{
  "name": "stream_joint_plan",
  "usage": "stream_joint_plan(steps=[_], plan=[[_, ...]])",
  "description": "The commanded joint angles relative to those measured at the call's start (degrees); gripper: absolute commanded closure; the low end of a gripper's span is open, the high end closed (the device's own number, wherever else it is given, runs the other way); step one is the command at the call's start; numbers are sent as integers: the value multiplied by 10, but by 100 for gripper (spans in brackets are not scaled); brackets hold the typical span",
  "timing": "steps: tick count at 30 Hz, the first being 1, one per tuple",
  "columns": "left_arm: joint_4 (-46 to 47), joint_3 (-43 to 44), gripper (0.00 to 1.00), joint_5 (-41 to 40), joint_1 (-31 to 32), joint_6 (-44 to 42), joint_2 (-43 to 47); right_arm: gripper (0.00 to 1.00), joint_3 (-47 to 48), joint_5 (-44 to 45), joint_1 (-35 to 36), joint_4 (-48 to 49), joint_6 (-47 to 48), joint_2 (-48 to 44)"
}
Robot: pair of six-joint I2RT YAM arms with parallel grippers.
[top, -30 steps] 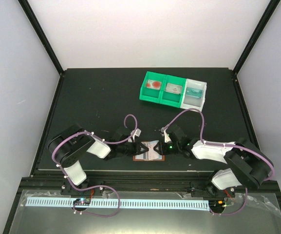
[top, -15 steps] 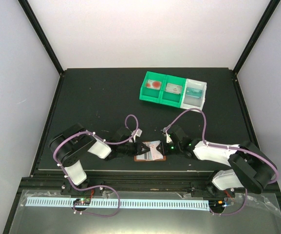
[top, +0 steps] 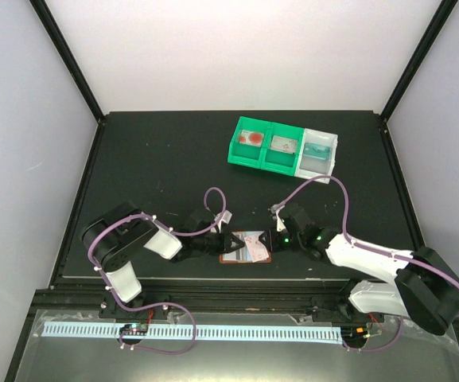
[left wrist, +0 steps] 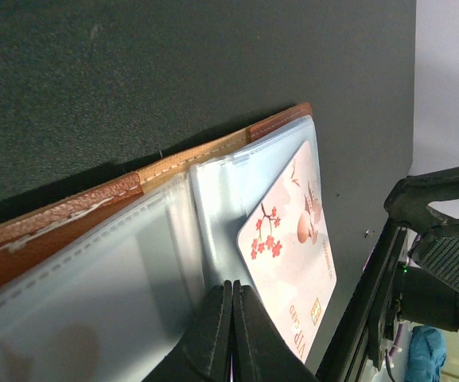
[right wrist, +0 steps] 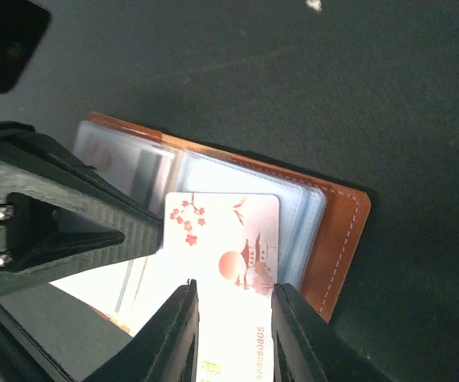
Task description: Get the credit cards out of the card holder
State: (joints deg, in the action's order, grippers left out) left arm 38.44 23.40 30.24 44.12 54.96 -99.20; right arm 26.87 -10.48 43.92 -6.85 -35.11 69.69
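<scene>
The card holder lies open near the table's front edge, reddish-brown rim and pale clear pockets. A pinkish-white credit card with red blossoms sticks partly out of a pocket; it also shows in the left wrist view. My right gripper is part open at this card's end. My left gripper is shut, its tips pressing on the holder's clear pocket by the fold. Other cards show faintly through the clear pockets.
A row of two green bins and one white bin stands at the back right, each with small items inside. The two grippers meet head-on over the holder, very close together.
My right arm's elbow has swung right and stretched out. The card has slid a little further out of the pocket. My left gripper stays put on the holder.
</scene>
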Motion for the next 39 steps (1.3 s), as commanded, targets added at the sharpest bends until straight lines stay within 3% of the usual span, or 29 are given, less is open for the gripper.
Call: stream_joint_plan(steps=[1, 10, 16, 26, 39], plan=[[-4, -5, 98, -4, 5, -7, -22, 70, 0, -3, -6, 12, 17, 32], [0, -8, 99, -2, 5, -5, -29, 69, -5, -58, -19, 53, 26, 108], [-16, -14, 98, -14, 5, -10, -25, 86, -10, -33, -21, 44, 34, 114], [-31, -19, 99, -26, 4, -18, -26, 99, -28, -17, -36, 29, 29, 56], [-45, -11, 98, -31, 4, -22, -32, 99, -34, -13, -61, -23, 29, -30]])
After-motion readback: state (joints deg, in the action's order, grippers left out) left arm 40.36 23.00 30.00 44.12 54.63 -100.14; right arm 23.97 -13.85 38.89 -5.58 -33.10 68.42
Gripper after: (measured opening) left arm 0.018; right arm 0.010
